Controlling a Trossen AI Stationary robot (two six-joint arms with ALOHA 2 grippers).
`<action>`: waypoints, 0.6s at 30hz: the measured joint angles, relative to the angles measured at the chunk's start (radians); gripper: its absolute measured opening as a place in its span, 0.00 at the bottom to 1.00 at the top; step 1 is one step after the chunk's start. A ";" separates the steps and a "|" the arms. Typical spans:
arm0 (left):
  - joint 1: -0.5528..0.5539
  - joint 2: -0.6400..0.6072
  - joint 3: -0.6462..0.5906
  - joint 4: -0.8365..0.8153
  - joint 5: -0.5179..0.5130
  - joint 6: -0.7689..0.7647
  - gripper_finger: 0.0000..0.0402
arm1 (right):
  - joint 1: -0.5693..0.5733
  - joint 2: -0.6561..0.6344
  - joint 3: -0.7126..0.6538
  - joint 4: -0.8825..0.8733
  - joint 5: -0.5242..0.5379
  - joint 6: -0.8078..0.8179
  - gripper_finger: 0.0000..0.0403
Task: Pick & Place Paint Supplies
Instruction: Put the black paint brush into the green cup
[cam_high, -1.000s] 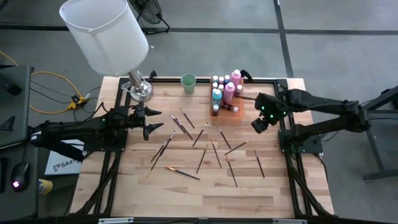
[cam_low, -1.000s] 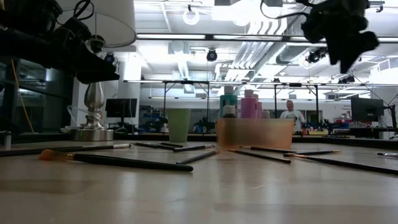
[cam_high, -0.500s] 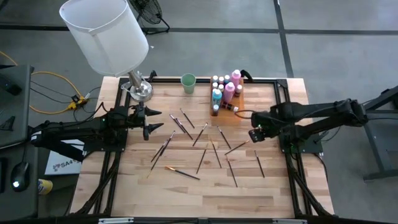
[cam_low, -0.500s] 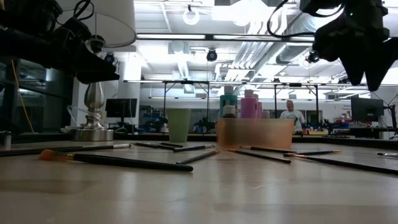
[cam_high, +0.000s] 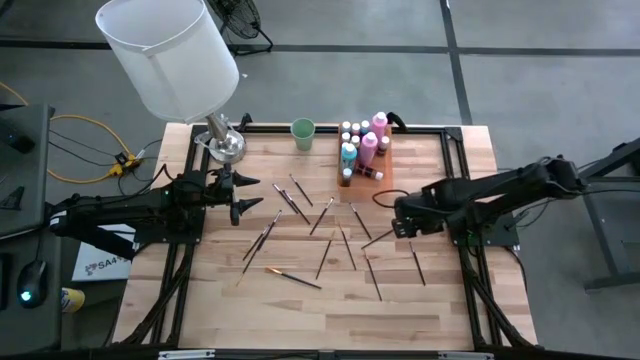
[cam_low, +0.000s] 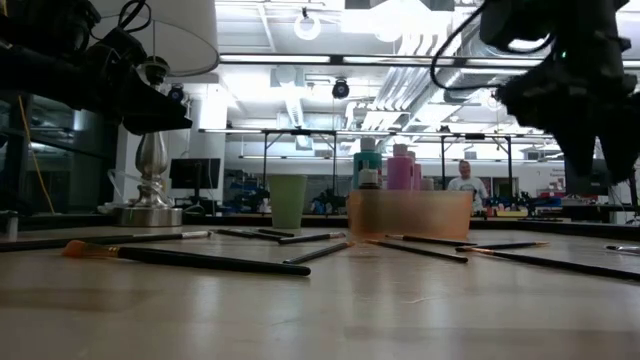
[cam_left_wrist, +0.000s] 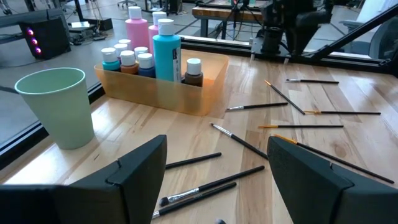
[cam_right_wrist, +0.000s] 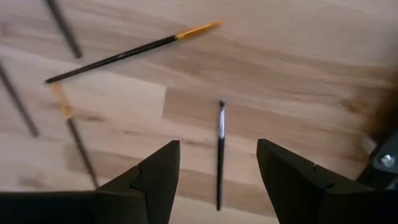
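Note:
Several thin dark-handled paintbrushes (cam_high: 320, 230) lie flat and scattered on the wooden table. Small pale-capped paint bottles (cam_high: 362, 145) stand in an orange tray (cam_high: 378, 183) at the far middle. My right gripper (cam_high: 399, 224) hangs open above the right-hand brushes and points down. In its wrist view, a short brush (cam_right_wrist: 219, 155) lies on the table below the gap between its fingers, and an orange-tipped brush (cam_right_wrist: 130, 53) lies farther off. My left gripper (cam_high: 245, 208) waits open near the table's left edge, level, facing the tray (cam_left_wrist: 163, 93).
A pale green cup (cam_high: 303, 132) stands left of the tray. A large white lampshade (cam_high: 170, 55) on a silver base (cam_high: 225, 145) rises at the far left corner. Black frame rails (cam_high: 465, 260) run along the table's edges. A person stands in the room far behind.
My right gripper has come down from beside the tray toward the table's near edge and a little to the left. It now hangs over the right-hand brushes. Its wrist has rolled. The gap between its fingers looks the same. No brush or bottle has moved.

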 joint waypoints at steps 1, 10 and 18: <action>0.000 0.000 0.000 0.000 0.000 0.000 0.68 | 0.000 0.013 -0.009 0.007 0.001 0.002 0.51; 0.000 0.000 0.000 0.000 0.000 0.000 0.68 | 0.000 0.170 -0.031 0.135 -0.003 -0.027 0.51; 0.000 0.000 0.000 0.000 0.000 0.000 0.68 | 0.001 0.274 -0.031 0.147 -0.004 -0.032 0.51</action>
